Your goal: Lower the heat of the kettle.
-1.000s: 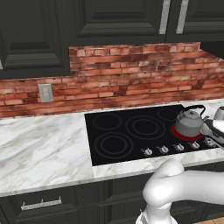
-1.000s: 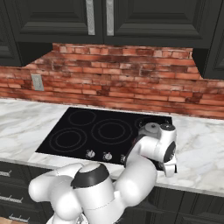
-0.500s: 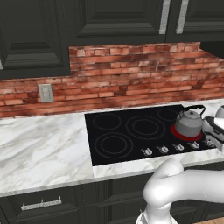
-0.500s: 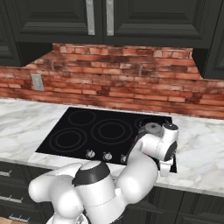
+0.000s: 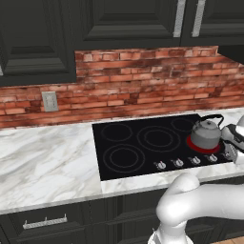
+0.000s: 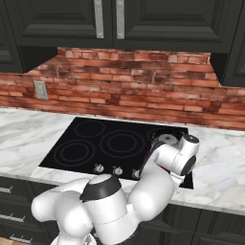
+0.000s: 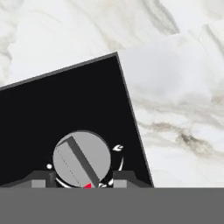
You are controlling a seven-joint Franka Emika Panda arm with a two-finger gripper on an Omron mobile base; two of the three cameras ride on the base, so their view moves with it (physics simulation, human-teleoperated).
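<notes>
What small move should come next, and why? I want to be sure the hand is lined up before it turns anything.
Probably ease the gripper straight down onto the knob. In the hand view the knob sits centred between the two dark fingertips, which stand apart on either side of it. The kettle rests on a burner glowing red, so this near-corner knob likely controls it.

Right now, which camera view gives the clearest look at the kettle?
The left base view: the kettle stands whole on a glowing red burner at the cooktop's right, handle and lid plain. In the right base view the arm covers most of it, leaving just its top. The hand view looks at a stove knob instead.
</notes>
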